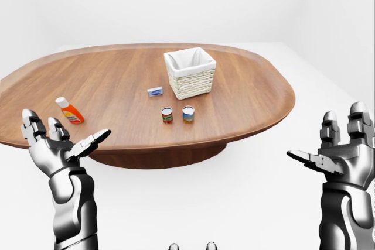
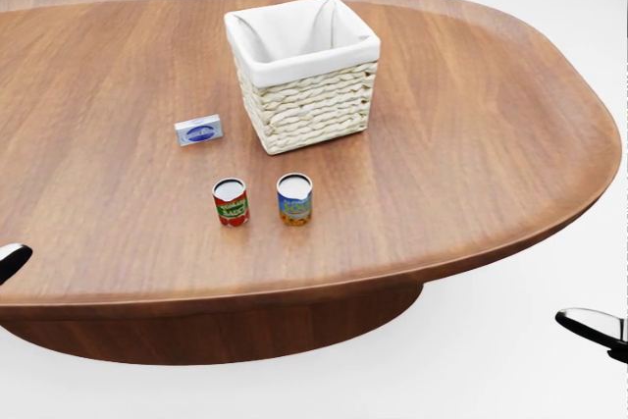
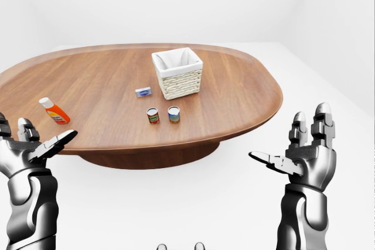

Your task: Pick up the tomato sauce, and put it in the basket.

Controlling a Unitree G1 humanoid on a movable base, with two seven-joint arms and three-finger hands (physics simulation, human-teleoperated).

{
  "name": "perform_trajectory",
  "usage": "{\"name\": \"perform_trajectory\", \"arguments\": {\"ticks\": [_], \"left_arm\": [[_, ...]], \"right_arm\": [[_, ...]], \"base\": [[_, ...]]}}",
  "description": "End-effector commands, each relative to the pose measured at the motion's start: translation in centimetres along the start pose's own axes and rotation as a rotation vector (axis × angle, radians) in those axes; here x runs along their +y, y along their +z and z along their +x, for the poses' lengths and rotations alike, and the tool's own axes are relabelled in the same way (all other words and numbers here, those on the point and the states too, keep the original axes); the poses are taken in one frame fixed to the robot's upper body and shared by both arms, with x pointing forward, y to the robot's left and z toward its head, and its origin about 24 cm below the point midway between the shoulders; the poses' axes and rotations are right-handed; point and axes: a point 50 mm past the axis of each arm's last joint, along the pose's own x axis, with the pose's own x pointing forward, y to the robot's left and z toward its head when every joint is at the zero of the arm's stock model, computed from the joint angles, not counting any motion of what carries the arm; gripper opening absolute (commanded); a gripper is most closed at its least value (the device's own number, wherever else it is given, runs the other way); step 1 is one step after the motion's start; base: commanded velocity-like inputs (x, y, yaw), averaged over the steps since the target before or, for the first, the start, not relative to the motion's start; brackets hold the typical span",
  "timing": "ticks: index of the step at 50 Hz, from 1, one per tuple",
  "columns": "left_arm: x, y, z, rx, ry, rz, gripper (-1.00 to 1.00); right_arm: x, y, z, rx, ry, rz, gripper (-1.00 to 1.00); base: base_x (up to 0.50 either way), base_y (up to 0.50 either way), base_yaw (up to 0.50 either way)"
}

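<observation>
Left hand (image 1: 58, 144) up at the near edge, palm raised, fingers spread wide and holding nothing. Just past it at its 1 o'clock, an orange bottle (image 1: 70, 110) leans on the table (image 1: 252, 95), white cap toward 11 o'clock. The head view cuts that bottle out and shows only a dark sliver of each hand at its side edges.

Mid-table, a small blue-and-white box (image 2: 198, 130) lies flat. At its 5 o'clock stands the tomato sauce (image 2: 231, 202), a red-labelled can, upright, long axis vertical, pale lid up; the label print is too small to read. A blue-and-yellow can (image 2: 294, 199) stands just beside it at 3 o'clock, apart. The basket (image 2: 304, 74), woven with a white liner, sits at the sauce's 1 o'clock.

Right hand (image 3: 304, 156) hangs off the table's edge, fingers splayed, empty; the sauce lies well apart at its 10 o'clock.
</observation>
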Motion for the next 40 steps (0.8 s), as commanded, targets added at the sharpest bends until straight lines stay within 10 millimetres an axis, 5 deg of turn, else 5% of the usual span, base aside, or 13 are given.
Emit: {"name": "perform_trajectory", "arguments": {"ticks": [1,40], "left_arm": [[0.0,0.1,0.0,-0.001,0.000,0.000,1.00],[-0.1,-0.5,-0.1,0.012,-0.004,0.007,1.00]], "right_arm": [[0.1,0.0,0.0,0.001,0.001,-0.002,1.00],[1.3,-0.7,0.2,0.044,0.059,-0.069,1.00]], "base": [[0.00,-0.19,0.00],[0.05,-0.13,0.00]]}}
